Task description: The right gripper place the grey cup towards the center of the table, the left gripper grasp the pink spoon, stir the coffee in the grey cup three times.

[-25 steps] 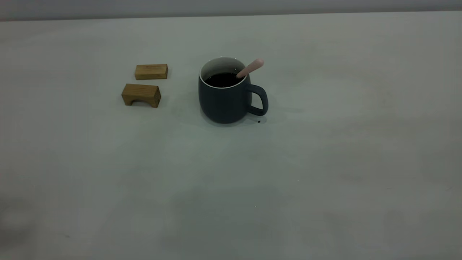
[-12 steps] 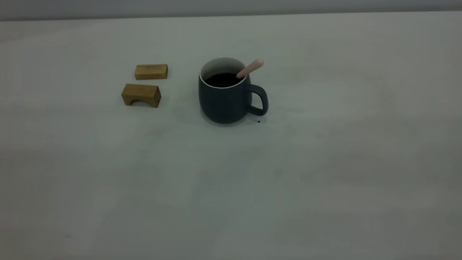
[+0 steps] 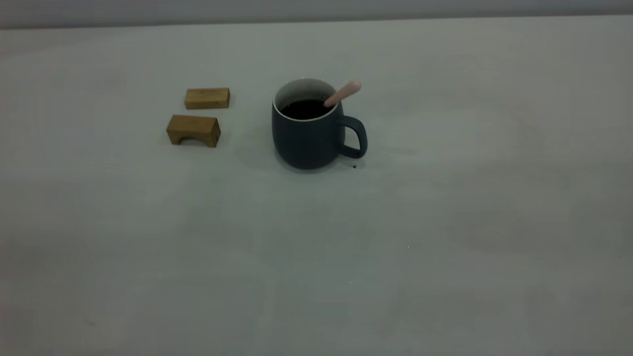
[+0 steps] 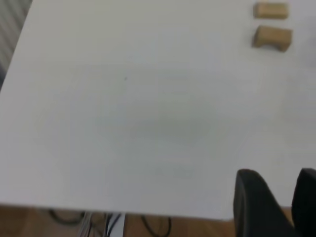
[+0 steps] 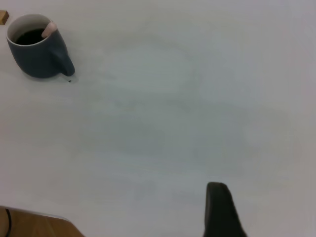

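Both my jaws hang back at the table's [image 3: 445, 222] near edge: left gripper [image 4: 276, 197] parted, holding nothing; the right gripper is parted too. Grey cup [image 3: 307, 129] stands mid-table, pink spoon [image 3: 343, 93] leaning in the coffee [image 3: 302, 109] (handle toward my right), so I'd approach gently, without tipping it.

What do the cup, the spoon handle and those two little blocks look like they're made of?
The grey cup looks ceramic: matte slate outside, white inside, with a thin white rim. The pink spoon shows only its pale pink handle, smooth and rounded, likely plastic or silicone; its bowl is hidden in the coffee. The flat block and the arched block look like unpainted wood, tan with faint grain.
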Controlling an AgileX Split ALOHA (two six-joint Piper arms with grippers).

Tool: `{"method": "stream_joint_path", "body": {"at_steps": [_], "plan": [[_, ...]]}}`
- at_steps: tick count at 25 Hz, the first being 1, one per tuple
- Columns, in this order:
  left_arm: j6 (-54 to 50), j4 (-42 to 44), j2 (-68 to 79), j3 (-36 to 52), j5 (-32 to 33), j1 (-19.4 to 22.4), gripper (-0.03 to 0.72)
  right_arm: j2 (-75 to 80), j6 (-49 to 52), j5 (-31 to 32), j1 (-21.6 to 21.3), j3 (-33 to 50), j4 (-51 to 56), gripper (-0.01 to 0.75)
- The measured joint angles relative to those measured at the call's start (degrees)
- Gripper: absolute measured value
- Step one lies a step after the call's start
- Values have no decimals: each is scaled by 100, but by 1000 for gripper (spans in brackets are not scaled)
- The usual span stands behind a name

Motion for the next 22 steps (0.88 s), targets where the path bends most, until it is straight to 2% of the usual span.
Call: {"method": "stream_joint_path", "body": {"at_steps": [22], "plan": [[91,-136,-78,0,27,0,260,0,0,0,0,0,0,491]]}}
